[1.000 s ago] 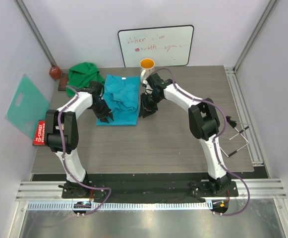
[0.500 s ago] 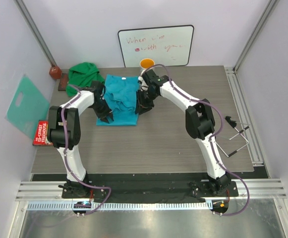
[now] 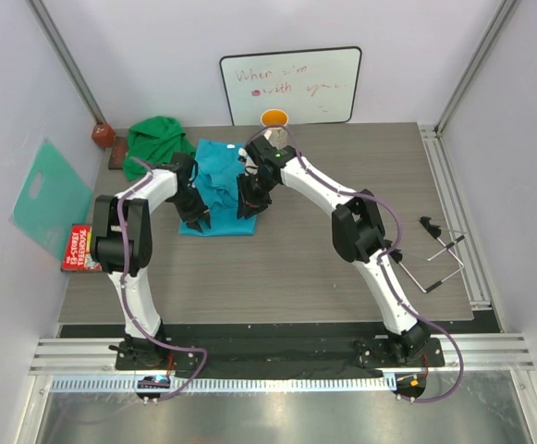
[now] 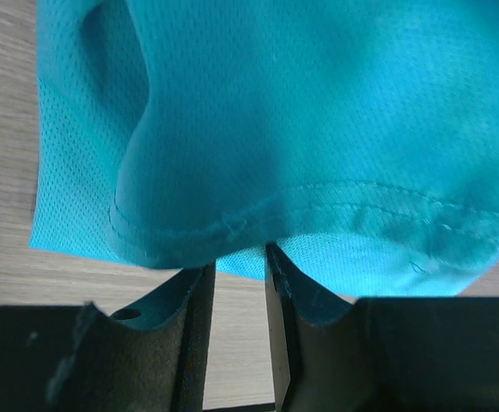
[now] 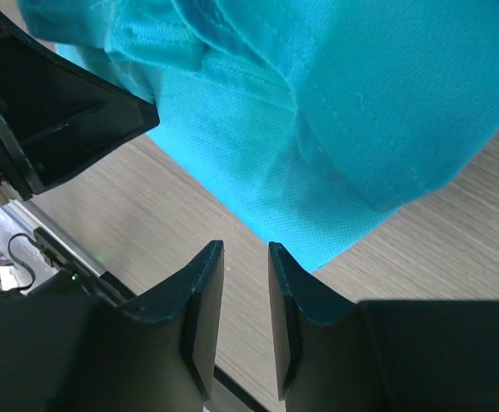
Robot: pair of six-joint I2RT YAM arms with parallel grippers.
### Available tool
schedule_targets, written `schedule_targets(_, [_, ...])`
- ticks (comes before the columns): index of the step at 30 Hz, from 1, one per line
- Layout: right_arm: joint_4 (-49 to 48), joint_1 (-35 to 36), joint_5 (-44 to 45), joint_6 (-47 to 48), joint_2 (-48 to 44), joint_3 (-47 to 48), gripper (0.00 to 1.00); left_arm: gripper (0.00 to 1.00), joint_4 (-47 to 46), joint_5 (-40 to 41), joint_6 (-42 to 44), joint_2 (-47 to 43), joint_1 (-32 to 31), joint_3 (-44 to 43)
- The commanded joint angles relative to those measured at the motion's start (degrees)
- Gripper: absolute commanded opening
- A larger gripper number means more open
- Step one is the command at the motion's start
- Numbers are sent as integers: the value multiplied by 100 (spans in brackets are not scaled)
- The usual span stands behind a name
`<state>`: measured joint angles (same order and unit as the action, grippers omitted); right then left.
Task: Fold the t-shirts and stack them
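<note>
A turquoise-blue cloth t-shirt (image 3: 222, 180) lay on the grey wood-grain table (image 3: 296, 268), left of centre and toward the far edge. A crumpled kelly-green cloth t-shirt (image 3: 160, 139) lay just beside it, farther left. A round orange mug (image 3: 274, 118) stood beyond the blue shirt's far right corner, in front of a white rectangular whiteboard (image 3: 291, 85) against the far wall. A flat mint-teal plastic sheet (image 3: 51, 199) stood off the table's left edge, with a red packet (image 3: 77, 248) just near of it. A bent wire rack (image 3: 439, 254) lay at the right edge. The left gripper (image 3: 199, 217) was at the blue shirt's near left edge and the right gripper (image 3: 247, 205) at its right edge.
</note>
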<state>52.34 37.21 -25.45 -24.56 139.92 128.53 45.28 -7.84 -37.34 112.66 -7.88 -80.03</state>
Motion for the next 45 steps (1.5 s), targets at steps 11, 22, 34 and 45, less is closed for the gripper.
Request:
schedule_targets(11, [172, 49, 734, 223, 431, -55, 33, 30, 139, 353, 210, 362, -548, 31])
schedule_targets(22, [277, 58, 867, 609, -306, -1627, 12, 30, 605, 555, 350, 169, -943, 365])
schedule_targets(34, [-39, 76, 990, 786, -1871, -4236, 13, 31, 1088, 721, 34, -640, -1936, 1059])
schedule_targets(45, [-400, 76, 831, 610, -3365, -5952, 14, 31, 1044, 950, -625, -719, -3035, 1270])
